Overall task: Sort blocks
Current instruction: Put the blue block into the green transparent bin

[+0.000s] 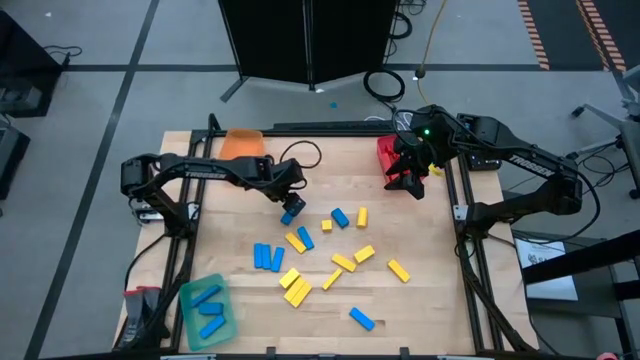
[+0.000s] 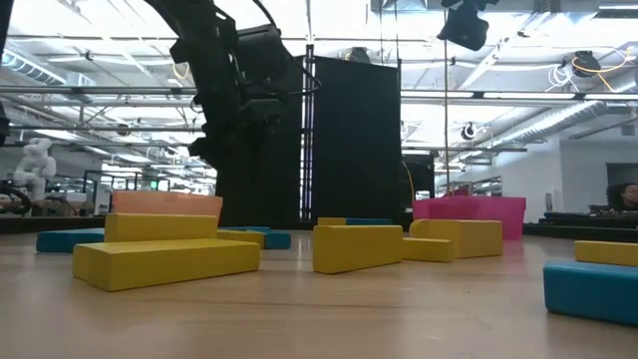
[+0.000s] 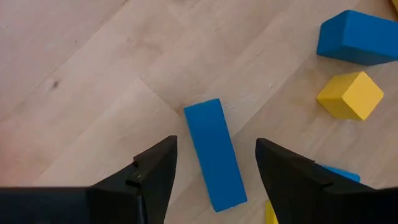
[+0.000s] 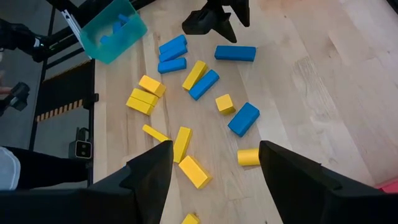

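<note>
Blue block lies flat on the worktop between the left gripper's spread jaws, ungrasped; probably light, rigid, smooth-sided, best pinched across its long faces. Right gripper, by the red tray, hangs open and empty.

Count from the high view:
- Trays: 3. One green tray, one orange tray, one red tray.
- Blue blocks loose on the table: 7, counting the one under the left arm's fingers.
- Blue blocks in the green tray: 3.
- Yellow blocks on the table: about 9; the cluster near the front is tight, so it's hard to tell.
- Arms: 2.
</note>
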Action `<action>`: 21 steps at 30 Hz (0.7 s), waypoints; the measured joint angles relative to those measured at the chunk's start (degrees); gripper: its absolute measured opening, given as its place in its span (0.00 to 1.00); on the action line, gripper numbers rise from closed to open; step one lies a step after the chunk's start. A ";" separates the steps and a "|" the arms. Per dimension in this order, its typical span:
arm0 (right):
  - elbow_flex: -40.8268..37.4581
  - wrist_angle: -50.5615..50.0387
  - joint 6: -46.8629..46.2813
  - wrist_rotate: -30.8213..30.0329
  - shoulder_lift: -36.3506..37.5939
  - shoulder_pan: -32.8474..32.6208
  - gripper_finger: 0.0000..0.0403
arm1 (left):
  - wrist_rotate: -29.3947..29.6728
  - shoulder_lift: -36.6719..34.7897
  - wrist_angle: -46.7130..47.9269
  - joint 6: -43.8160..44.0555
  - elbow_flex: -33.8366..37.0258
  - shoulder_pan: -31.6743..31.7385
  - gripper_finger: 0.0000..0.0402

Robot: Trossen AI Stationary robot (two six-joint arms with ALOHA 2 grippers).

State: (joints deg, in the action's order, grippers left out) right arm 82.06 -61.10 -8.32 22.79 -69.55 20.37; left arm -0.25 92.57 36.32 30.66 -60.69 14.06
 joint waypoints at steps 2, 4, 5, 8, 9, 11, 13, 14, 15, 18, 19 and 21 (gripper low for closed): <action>0.00 0.00 0.00 -0.02 -0.01 -0.01 0.58 | -0.25 0.38 0.00 0.06 0.00 0.00 0.59; 0.00 0.00 0.00 -0.02 -0.01 -0.01 0.58 | -0.67 0.96 0.00 0.47 0.00 -0.01 0.62; 0.00 0.00 0.00 0.00 -0.01 0.00 0.58 | -0.83 1.31 0.02 0.50 0.00 -0.15 0.63; 0.00 0.00 0.00 0.00 -0.01 0.01 0.58 | -0.97 2.89 0.06 0.52 0.00 -0.71 0.64; 0.00 0.00 0.00 -0.01 0.01 -0.01 0.58 | -0.93 3.55 0.12 0.52 0.00 -0.87 0.64; 0.00 0.00 0.00 -0.02 -0.01 0.01 0.58 | -0.74 4.66 0.21 0.54 0.00 -1.22 0.64; 0.00 0.00 0.00 -0.02 0.00 -0.01 0.58 | -0.26 5.60 0.15 0.76 0.00 -1.55 0.64; 0.00 0.00 0.00 -0.01 0.00 0.00 0.58 | 0.13 5.99 0.19 0.98 0.00 -1.73 0.64; 0.00 0.00 0.00 0.00 0.00 -0.01 0.58 | 0.60 6.34 0.21 1.01 0.00 -1.85 0.64; 0.00 0.00 0.00 -0.02 -0.01 0.01 0.58 | 0.97 6.94 -0.06 1.04 0.00 -2.21 0.64; 0.00 0.00 0.00 -0.02 -0.01 -0.01 0.58 | 0.94 7.18 -0.32 1.04 0.00 -2.26 0.64; 0.00 0.00 0.00 0.00 -0.01 -0.01 0.58 | 0.56 7.63 -0.46 1.07 0.00 -2.25 0.64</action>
State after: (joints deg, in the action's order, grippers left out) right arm 82.06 -61.10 -8.32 22.79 -69.56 20.36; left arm 0.31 100.20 35.86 31.73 -60.69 11.81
